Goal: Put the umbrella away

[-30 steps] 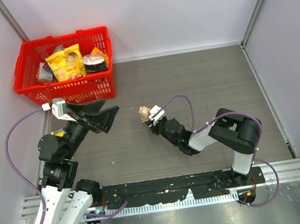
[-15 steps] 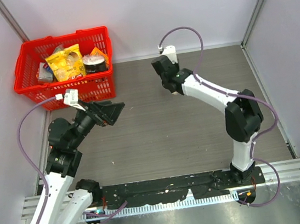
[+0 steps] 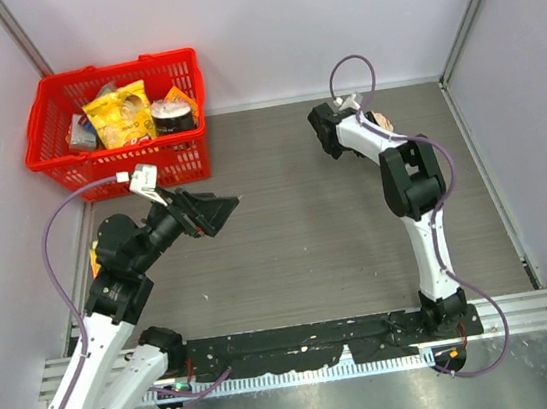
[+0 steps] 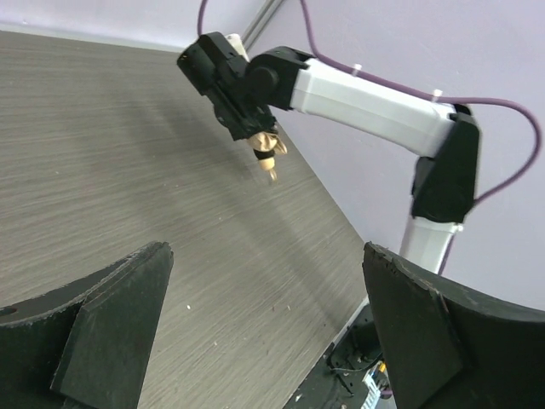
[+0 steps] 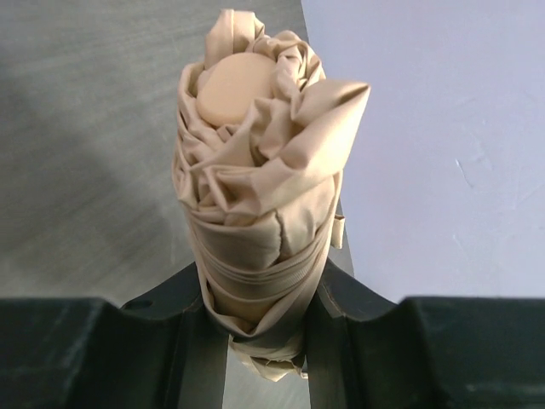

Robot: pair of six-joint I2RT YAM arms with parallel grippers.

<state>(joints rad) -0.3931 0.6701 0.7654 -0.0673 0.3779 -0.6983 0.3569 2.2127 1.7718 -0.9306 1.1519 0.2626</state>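
Observation:
The umbrella [image 5: 255,196] is folded into a tight beige roll with its strap wound round it and a round cream cap at the far end. My right gripper [image 5: 255,307] is shut on its lower part. In the left wrist view the umbrella [image 4: 268,153] hangs handle-down from the right gripper [image 4: 255,128], above the table. From the top view the right gripper [image 3: 328,137] is at the back of the table, right of centre, and partly hides the umbrella. My left gripper [image 3: 227,216] is open and empty, left of centre, pointing towards it.
A red basket [image 3: 137,167] with snack bags and a tin stands at the back left corner. The right arm [image 4: 366,94] stretches out along the right side. Walls close the table at the back and right. The arms' base rail [image 3: 302,342] runs along the near edge.
The right arm has swung the umbrella from low over the table's middle to the back right. The left gripper has shifted a little right and stayed open.

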